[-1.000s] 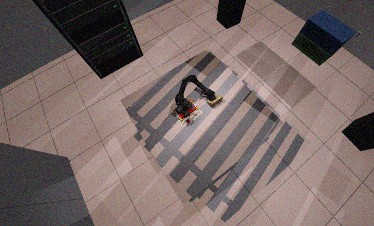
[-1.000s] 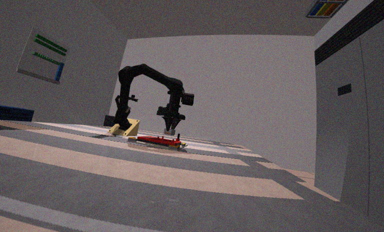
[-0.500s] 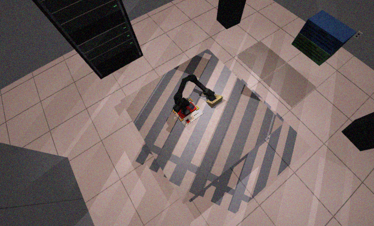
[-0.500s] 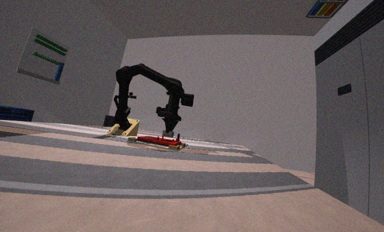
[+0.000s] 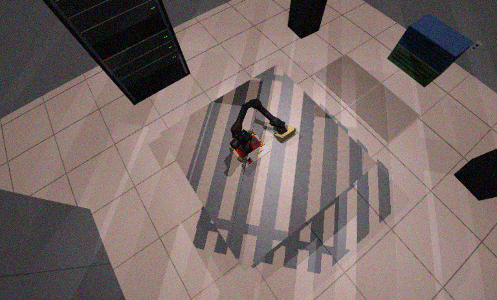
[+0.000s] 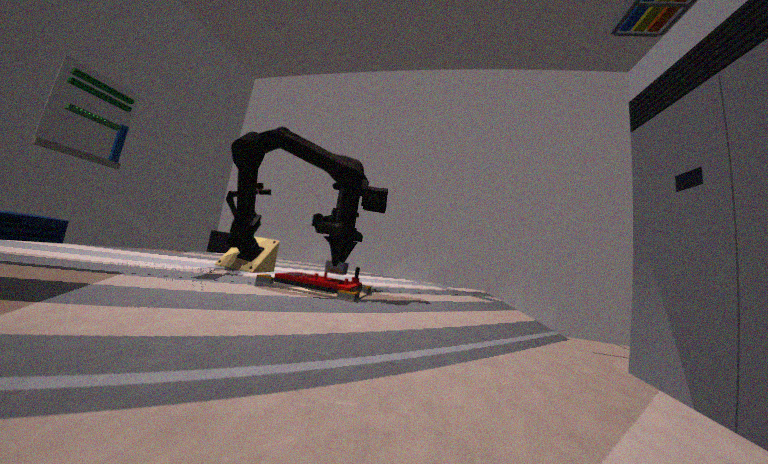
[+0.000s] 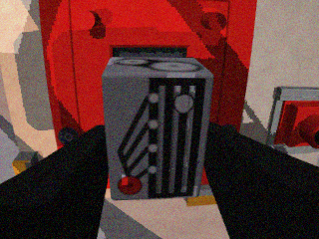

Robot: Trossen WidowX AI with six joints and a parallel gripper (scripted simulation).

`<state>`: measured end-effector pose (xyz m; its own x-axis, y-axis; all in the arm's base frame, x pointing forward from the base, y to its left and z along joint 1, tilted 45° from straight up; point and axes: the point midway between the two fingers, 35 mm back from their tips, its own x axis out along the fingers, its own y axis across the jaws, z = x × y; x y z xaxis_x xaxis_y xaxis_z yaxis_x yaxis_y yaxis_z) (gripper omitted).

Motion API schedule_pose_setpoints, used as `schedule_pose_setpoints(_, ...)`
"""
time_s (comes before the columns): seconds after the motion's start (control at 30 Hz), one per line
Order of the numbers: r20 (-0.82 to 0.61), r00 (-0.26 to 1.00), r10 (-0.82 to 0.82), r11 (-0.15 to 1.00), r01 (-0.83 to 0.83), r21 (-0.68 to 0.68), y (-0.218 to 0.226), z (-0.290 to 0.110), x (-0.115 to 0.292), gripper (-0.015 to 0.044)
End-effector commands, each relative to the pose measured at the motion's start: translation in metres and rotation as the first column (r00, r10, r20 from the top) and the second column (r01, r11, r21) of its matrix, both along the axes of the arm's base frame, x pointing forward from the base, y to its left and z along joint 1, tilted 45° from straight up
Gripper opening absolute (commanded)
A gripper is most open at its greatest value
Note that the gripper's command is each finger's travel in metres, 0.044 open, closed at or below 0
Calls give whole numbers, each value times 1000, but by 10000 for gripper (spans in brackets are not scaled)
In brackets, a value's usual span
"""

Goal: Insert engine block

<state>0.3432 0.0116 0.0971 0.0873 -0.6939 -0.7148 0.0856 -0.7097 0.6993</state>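
Wrist view: the engine block sits between the two fingers of the gripper, directly in front of the opening in the car body, which lies behind and below it. A small fixture lies to the right of the car body. Exterior view: the gripper hangs just above the car body; the arm's base stands behind and to the left. Top view: a server rack stands upper left, a stacked crate upper right.
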Motion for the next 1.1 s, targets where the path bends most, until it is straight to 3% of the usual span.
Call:
schedule_pose_setpoints(0.0,17,1000,-15,1000,15,0,0,0,1,159)
schedule_pose_setpoints(1.07,4,1000,-1,1000,1,-2,0,0,1,159)
